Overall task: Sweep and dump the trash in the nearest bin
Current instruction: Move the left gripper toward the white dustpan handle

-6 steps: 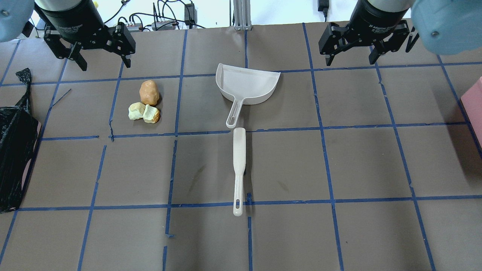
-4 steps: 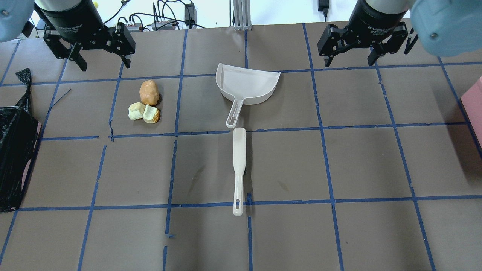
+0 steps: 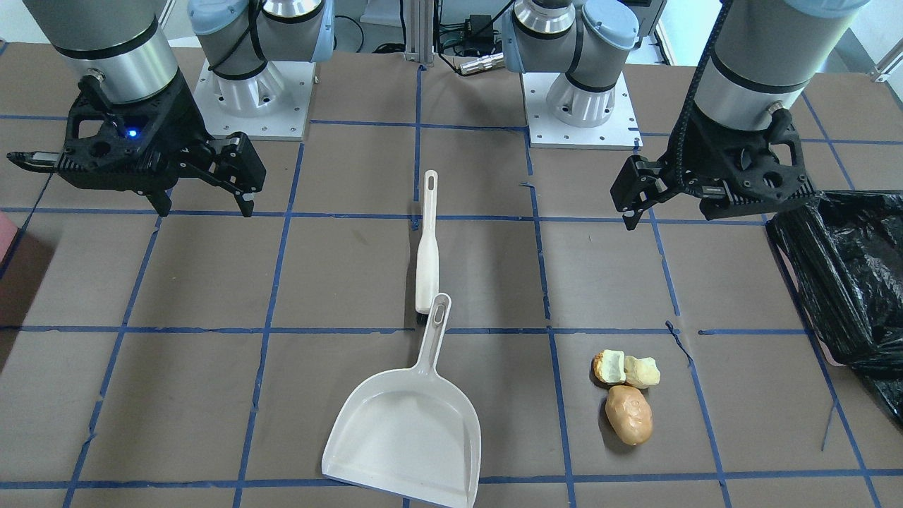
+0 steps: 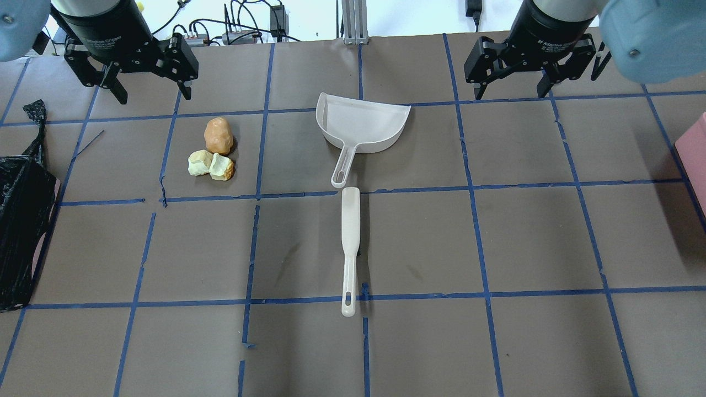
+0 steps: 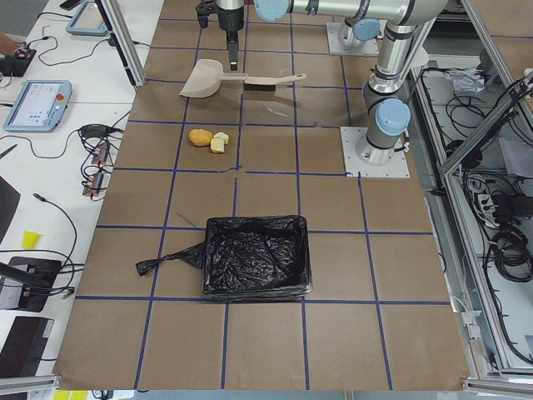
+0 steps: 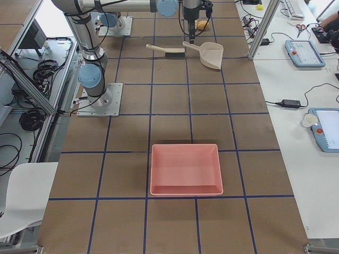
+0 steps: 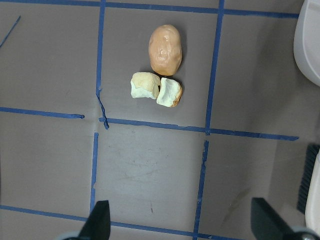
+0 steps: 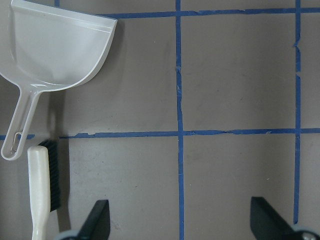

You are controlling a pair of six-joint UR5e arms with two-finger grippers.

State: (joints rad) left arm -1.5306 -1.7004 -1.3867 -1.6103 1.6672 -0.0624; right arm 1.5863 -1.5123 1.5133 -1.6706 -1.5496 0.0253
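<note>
Both wide open, the left gripper (image 4: 154,95) and right gripper (image 4: 511,91) are hanging above the table (image 4: 529,242), the left one nearer the trash (image 4: 213,152) clustered on its side toward the bin (image 4: 22,220), while the dustpan (image 4: 361,124) and brush (image 4: 349,242) are lying end-to-end along the centre line between them.

L arm (image 3: 755,63) & R arm (image 3: 106,42): silver-grey tubes, black bands, pale-blue joint caps (image 3: 608,20). Bases on white plates (image 3: 543,134) w/ screw holes. L gripper (image 4: 155,97) & R gripper (image 4: 510,94): black, two-finger, white lettering. Blue LED (image 3: 130,132) on R wrist; black ribbed cable (image 3: 688,123) along L arm.
</note>
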